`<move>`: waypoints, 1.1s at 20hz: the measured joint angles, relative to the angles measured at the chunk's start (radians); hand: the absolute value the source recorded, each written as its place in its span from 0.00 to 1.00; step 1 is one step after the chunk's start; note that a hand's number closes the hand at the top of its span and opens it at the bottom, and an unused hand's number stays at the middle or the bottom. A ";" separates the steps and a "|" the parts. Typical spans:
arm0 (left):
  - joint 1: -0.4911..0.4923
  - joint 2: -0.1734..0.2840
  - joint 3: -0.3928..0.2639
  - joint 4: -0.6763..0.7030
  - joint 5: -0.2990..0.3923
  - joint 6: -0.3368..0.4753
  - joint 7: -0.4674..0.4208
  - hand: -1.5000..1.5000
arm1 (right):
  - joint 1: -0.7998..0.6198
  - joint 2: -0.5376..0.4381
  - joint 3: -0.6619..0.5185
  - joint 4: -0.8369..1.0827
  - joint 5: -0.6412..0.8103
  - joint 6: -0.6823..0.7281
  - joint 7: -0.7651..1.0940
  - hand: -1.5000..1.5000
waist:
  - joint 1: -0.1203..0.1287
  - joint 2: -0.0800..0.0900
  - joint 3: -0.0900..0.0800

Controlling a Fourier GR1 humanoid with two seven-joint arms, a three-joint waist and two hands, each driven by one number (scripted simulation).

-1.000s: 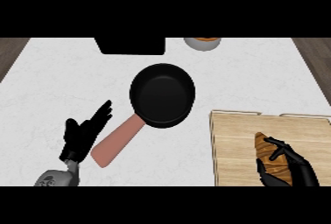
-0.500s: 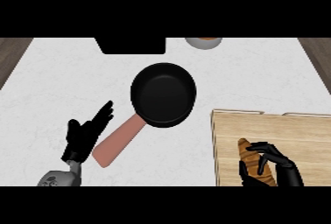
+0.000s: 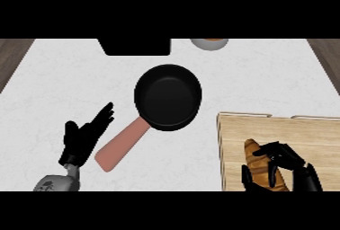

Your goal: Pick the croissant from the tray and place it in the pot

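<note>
A golden-brown croissant (image 3: 260, 162) lies on the wooden tray (image 3: 292, 132) at the lower right. My right hand (image 3: 289, 168) is curled round its near end, thumb on the left side and fingers over the top. The black pot (image 3: 168, 95), a shallow round pan with a pink handle (image 3: 123, 145), sits mid-counter to the left of the tray. My left hand (image 3: 83, 137) rests open at the lower left, fingers up, beside the handle.
A dark rectangular object (image 3: 135, 46) sits at the counter's back edge. Next to it stands a small bowl (image 3: 210, 43). The white counter (image 3: 266, 76) runs between the pot and the back.
My right hand has slid a little to the left and closed its fingers round the croissant. The croissant has shifted slightly with it. The left hand has stayed still.
</note>
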 measured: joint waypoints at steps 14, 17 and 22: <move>-0.014 -0.016 0.002 0.027 -0.020 -0.009 -0.017 0.50 | -0.611 0.102 0.085 -0.030 0.386 0.308 0.681 1.00 | 0.016 0.003 0.000; -0.016 -0.019 0.003 0.018 -0.020 -0.009 -0.012 0.50 | -0.770 0.120 0.070 0.085 0.390 0.368 0.763 1.00 | 0.019 0.003 0.000; -0.013 -0.039 -0.009 0.014 -0.033 0.002 -0.010 0.50 | -0.980 0.132 0.059 0.327 0.380 0.390 0.812 1.00 | 0.022 0.004 0.001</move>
